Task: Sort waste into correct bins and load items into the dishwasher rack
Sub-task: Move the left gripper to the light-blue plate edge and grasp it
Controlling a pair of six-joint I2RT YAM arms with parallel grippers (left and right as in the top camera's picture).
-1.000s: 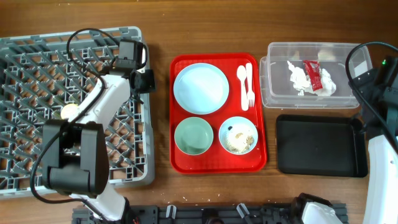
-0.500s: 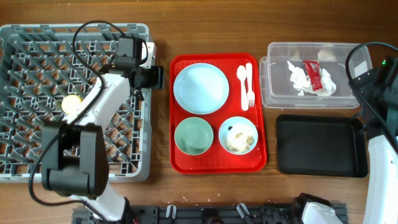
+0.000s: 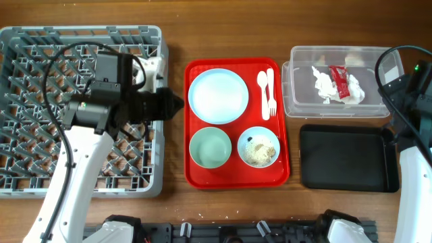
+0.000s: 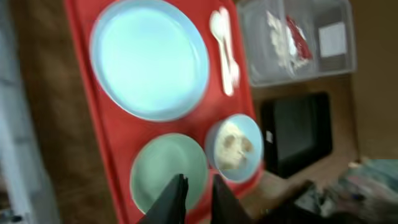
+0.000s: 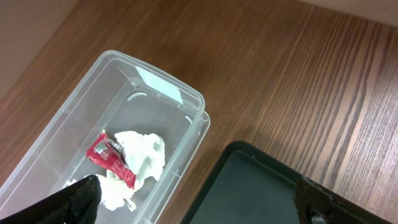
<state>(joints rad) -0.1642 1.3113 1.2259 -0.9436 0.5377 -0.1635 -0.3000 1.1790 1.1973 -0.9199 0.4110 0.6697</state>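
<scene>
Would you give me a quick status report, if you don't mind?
Left gripper nearly shut, empty, at red tray edge. Right gripper open, empty, near tub. Plate, bowls on tray. Nothing blocking.

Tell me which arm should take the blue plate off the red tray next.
Left. The left gripper hangs at the red tray's left edge, beside the plate, empty. The right gripper is open out by the clear tub, past the tray's far side.

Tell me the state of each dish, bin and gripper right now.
Plate: empty, on the red tray.
Green bowl: empty.
Blue bowl: holds food scraps.
Spoon and fork: lying side by side.
Clear tub: holds napkin and sauce packet.
Black tray: empty.
Left gripper: almost shut, holding nothing.
Right gripper: wide open, holding nothing.
</scene>
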